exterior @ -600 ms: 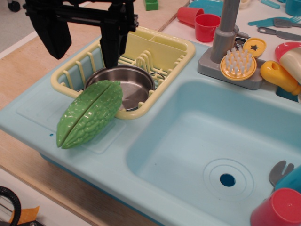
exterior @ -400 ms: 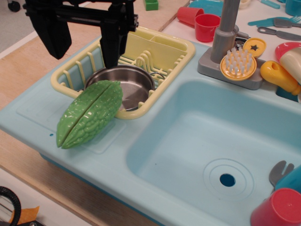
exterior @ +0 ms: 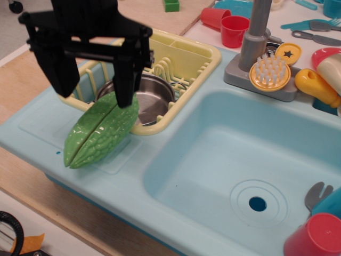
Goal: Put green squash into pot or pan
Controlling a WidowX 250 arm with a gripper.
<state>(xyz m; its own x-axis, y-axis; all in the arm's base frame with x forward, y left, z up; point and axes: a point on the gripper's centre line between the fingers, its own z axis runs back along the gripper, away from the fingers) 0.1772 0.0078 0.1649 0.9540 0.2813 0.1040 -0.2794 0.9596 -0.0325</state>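
The green squash (exterior: 98,133) lies on the blue sink's drainboard at the left. Its upper end leans over the rim of the steel pot (exterior: 152,96). The pot sits inside the pale yellow dish rack (exterior: 184,53). My black gripper (exterior: 93,88) is open, with its two fingers wide apart. It hangs just above the squash's upper end and the pot's left side. The right finger (exterior: 126,80) covers part of the pot's rim. Nothing is held between the fingers.
The blue sink basin (exterior: 240,160) with a drain hole lies to the right. A grey faucet (exterior: 256,32), a yellow brush (exterior: 270,72), red cups (exterior: 234,29) and toy cutlery stand at the back right. Another red cup (exterior: 314,237) is at the bottom right. A small green block (exterior: 171,5) lies far back.
My gripper has come a little way almost straight down. The squash and pot have not moved.
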